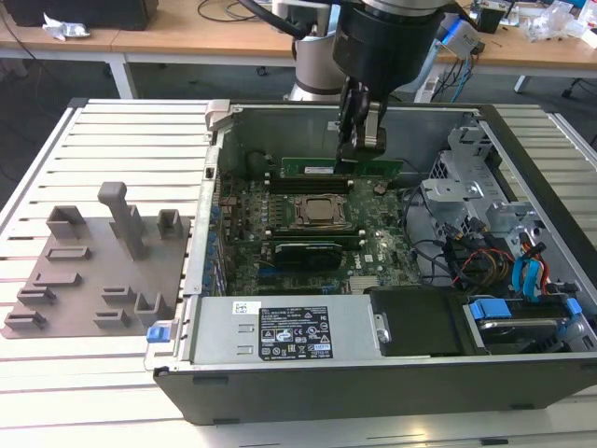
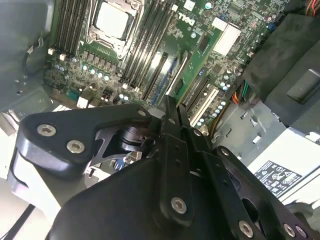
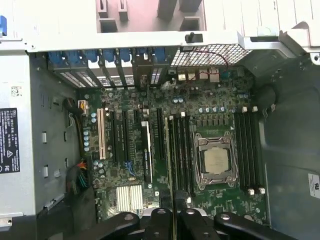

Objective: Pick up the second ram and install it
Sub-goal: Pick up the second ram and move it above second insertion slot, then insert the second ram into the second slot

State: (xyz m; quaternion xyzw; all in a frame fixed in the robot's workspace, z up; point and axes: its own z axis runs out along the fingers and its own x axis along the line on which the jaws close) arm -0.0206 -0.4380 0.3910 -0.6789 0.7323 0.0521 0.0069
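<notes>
The second ram [image 1: 312, 168], a thin green stick, stands on its long edge inside the open computer case [image 1: 187, 280], over the memory slots on the far side of the CPU socket [image 1: 317, 213]. My gripper [image 1: 352, 159] comes down from above and is shut on the stick's middle. In the first wrist view the gripper [image 3: 174, 216] holds the stick edge-on [image 3: 173, 192] above the slot bank beside the CPU socket [image 3: 216, 161]. The fingers [image 2: 172, 150] in the second wrist view point down at the motherboard [image 2: 200, 45].
A grey holder plate [image 1: 93, 271] with upright blocks lies on the slatted table to the exterior view's left of the case. A dark module [image 1: 303, 250] stands in the near slot bank. The power supply [image 1: 289, 331], drive cage and cables [image 1: 504, 252] crowd the case's near and right sides.
</notes>
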